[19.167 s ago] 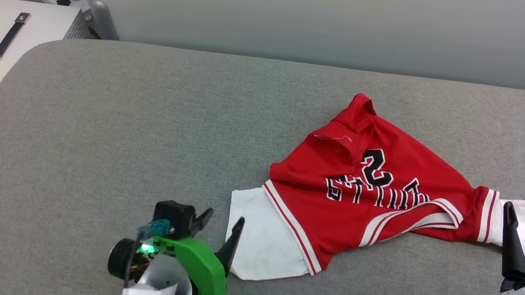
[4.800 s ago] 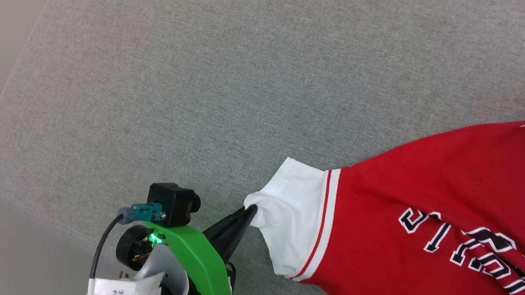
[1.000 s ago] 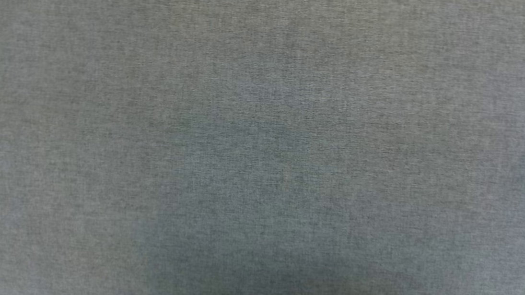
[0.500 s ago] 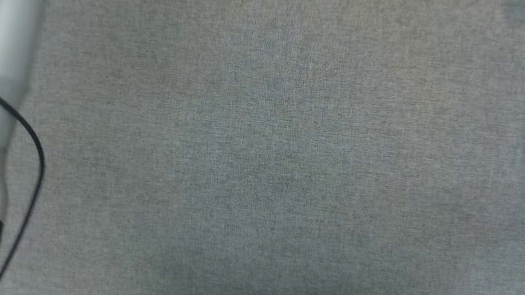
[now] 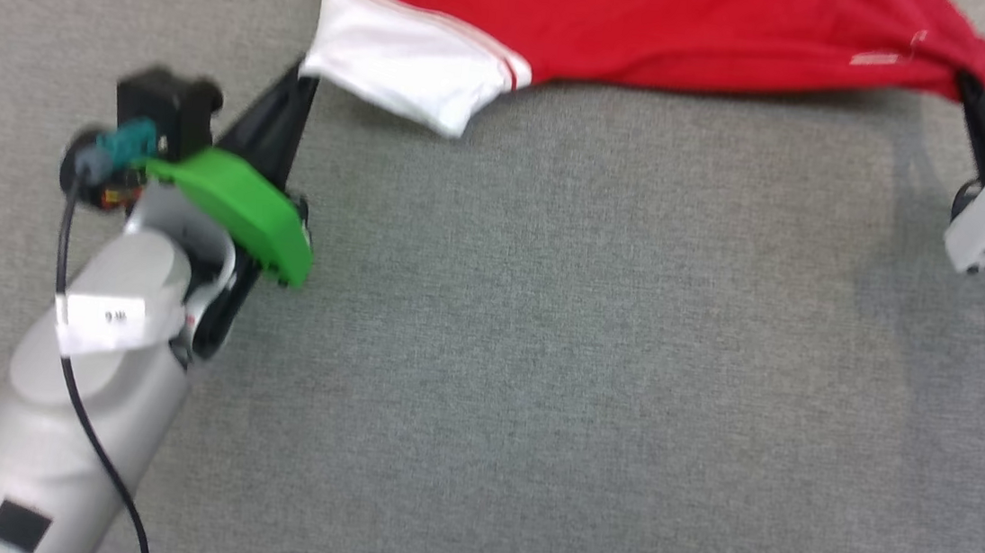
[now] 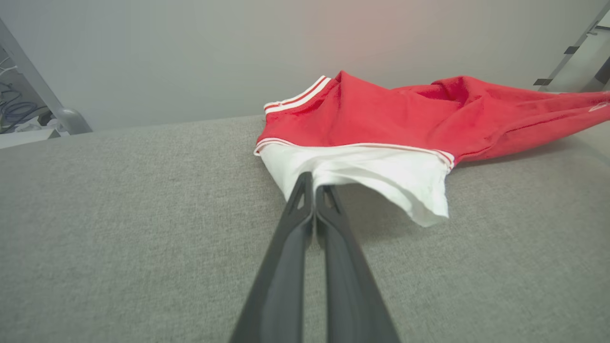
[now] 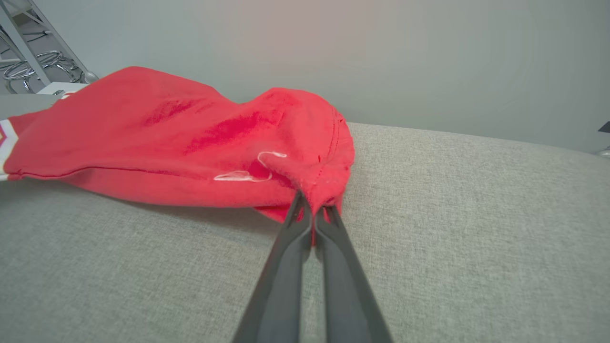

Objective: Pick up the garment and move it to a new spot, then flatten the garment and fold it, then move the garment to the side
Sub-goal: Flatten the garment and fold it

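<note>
Between left gripper (image 5: 303, 82) and right gripper (image 5: 970, 86) stretches the garment (image 5: 662, 22); both clamp it.

This looks like a lab or test room: a big grey cloth table (image 6: 119, 214), a bare pale wall (image 6: 190, 47), loose wires (image 6: 14, 112) and metal poles (image 6: 29, 66).

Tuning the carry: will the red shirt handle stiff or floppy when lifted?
Likely floppy: the shirt sags between the left gripper and right gripper, and its white sleeve droops past the pinch. Probably light: thin cloth bunches small at each pinch. Its far part seems to lie on the gray cushion, so it may drag.
</note>
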